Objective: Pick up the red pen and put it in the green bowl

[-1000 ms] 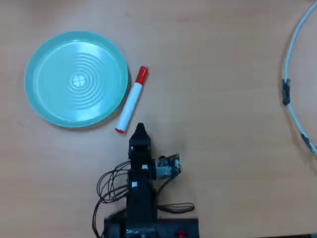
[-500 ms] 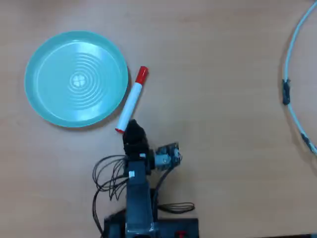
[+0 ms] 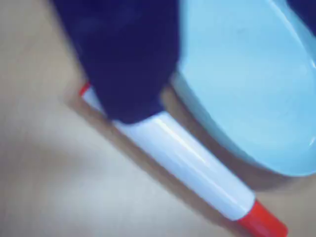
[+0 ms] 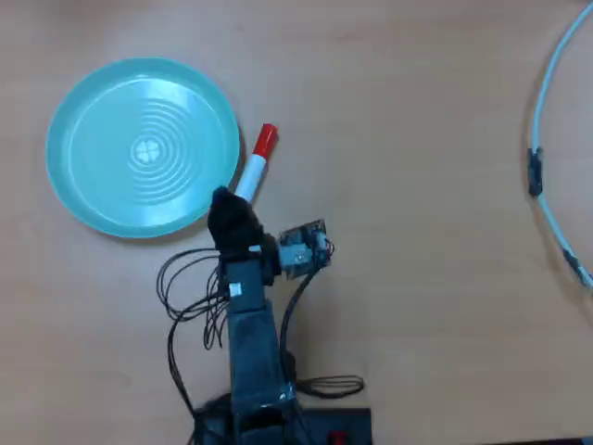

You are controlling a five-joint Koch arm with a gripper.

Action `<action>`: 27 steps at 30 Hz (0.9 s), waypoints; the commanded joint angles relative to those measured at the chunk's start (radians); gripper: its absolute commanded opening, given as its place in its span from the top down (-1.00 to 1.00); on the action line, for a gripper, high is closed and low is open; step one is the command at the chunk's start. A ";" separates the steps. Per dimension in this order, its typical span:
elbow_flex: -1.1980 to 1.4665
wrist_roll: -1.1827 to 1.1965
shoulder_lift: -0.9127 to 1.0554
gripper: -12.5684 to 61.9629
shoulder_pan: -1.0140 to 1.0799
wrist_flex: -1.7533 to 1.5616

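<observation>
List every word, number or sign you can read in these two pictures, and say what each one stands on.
No readable words or numbers in either view.
Green bowl: a small clover-shaped mark at its centre, a sign, no lettering.
Red pen: the white barrel shows no print; the wrist view is blurred.
Gripper: a small white label on the arm behind it, too small to read.

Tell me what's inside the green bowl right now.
Nothing: the green bowl shows only its ridges and clover mark. The red pen lies outside its rim on the table, its tail end covered by the pincer.

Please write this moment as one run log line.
gripper: over red pen tail, grasp unclear | red pen: on table beside green bowl | green bowl: empty
</observation>
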 commanded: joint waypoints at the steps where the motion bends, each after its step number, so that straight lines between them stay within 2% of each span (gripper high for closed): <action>1: -0.140 -0.018 -0.035 -0.41 -0.015 0.011; 14: -0.580 -0.206 -0.433 -0.41 -0.034 0.183; 19: -0.586 -0.285 -0.505 -0.41 -0.025 0.183; 27: -0.515 -0.279 -0.575 -0.41 0.051 0.186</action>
